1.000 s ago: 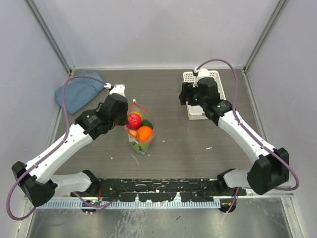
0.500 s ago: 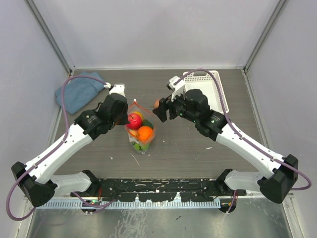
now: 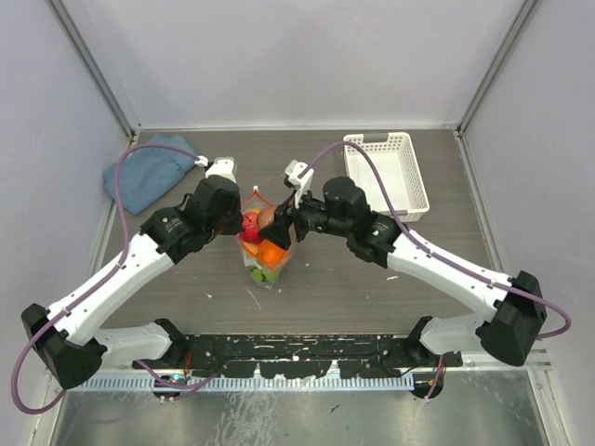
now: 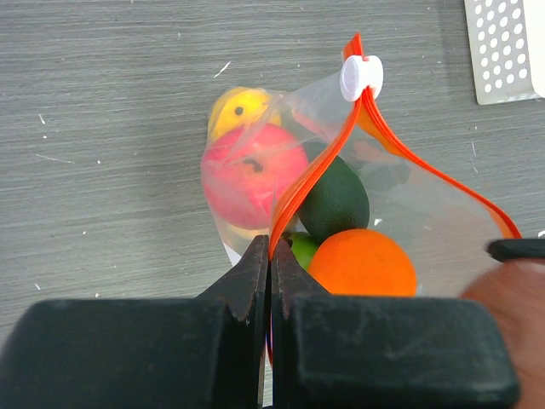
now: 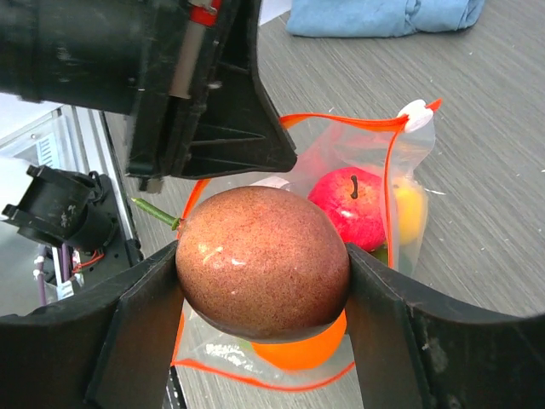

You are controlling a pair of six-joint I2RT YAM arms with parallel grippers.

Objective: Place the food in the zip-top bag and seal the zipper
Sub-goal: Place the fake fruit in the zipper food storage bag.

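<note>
Zip-top bag [image 4: 426, 204]: clear, held upright mid-table, mouth gaping. Contents: red fruit [image 4: 255, 166], yellow fruit [image 4: 238, 111], dark green fruit [image 4: 336, 200], orange fruit [image 4: 362, 264].
Zipper [image 4: 315, 175]: orange-red, unsealed, white slider [image 4: 361, 77] at its far end.
Left gripper [image 4: 270, 256]: jaws pinched tight on the zipper's near edge.
Brown fruit [image 5: 262, 262]: speckled, clamped in the right gripper [image 3: 277, 221], at the bag's mouth.
White basket [image 3: 414, 177]: far right, well apart.
Blue cloth [image 3: 149, 172]: far left corner.
Table [image 3: 372, 279]: grey wood-grain.

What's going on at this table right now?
The left gripper pinches the zipper of the zip-top bag, holding its mouth open. The right gripper holds a brown fruit over that opening. A red fruit, yellow fruit, green fruit and orange fruit are already inside.
</note>
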